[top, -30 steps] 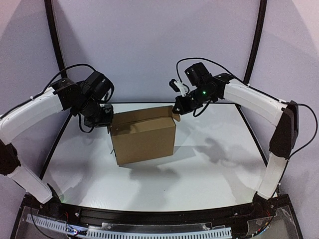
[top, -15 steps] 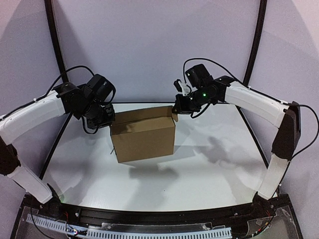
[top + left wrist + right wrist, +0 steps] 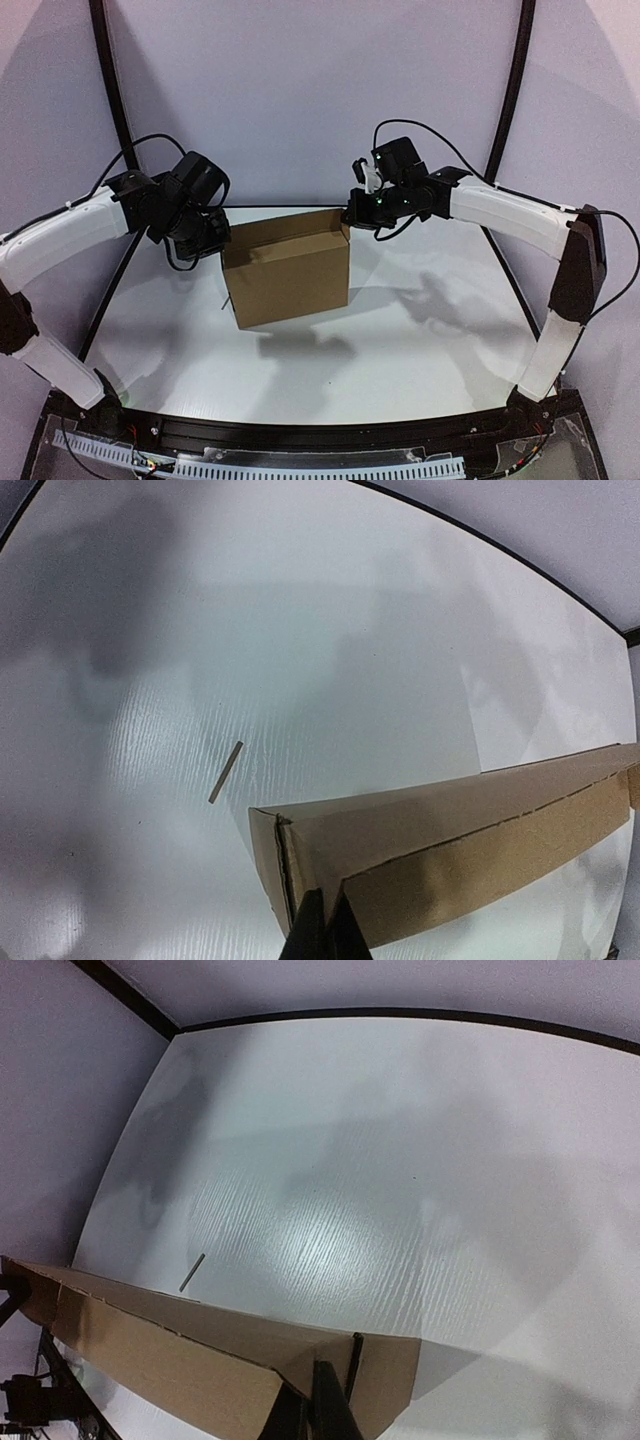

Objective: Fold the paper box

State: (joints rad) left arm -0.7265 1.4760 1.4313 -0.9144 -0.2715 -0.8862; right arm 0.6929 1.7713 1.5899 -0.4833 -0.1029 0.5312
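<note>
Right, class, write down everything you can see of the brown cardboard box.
The cardboard box is plain brown, unprinted card, half folded: walls upright, top seemingly open, broad face towards the top camera. Creases and a dashed cut line run along its upper flaps. The left pincer and right pincer each pinch an upper corner. Whether its base rests on the white table is unclear.

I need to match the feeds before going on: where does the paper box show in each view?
Top external: the paper box stands at the centre of the picture.
Left wrist: lower right, running to the right edge.
Right wrist: lower left.
Shared landmark: the thin sliver lying near it.
</note>
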